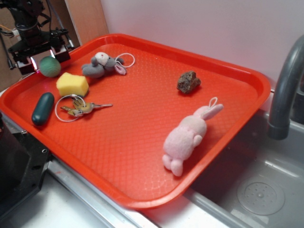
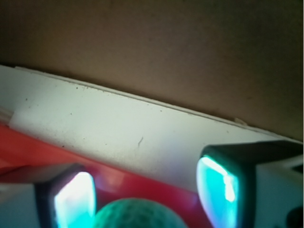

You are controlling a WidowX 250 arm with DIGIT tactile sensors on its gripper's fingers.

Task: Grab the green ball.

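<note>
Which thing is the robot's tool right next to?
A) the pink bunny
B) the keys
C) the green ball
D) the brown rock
C: the tool sits over the far left corner of the red tray, right at the green ball, and the wrist view shows the ball between its two open fingers.

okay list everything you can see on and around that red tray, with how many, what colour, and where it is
green ball: one, pale green, tray's far left corner, between the fingers
sponge: one, yellow, beside the ball
capsule: one, dark green, left edge
keys: one bunch on a white ring, near the sponge
mouse toy: one, grey, far side
rock: one, brown, far right
rabbit toy: one, pink, right near side
tray: one, red
faucet: one, grey, right over the sink
hand: one, black, open around the ball
</note>
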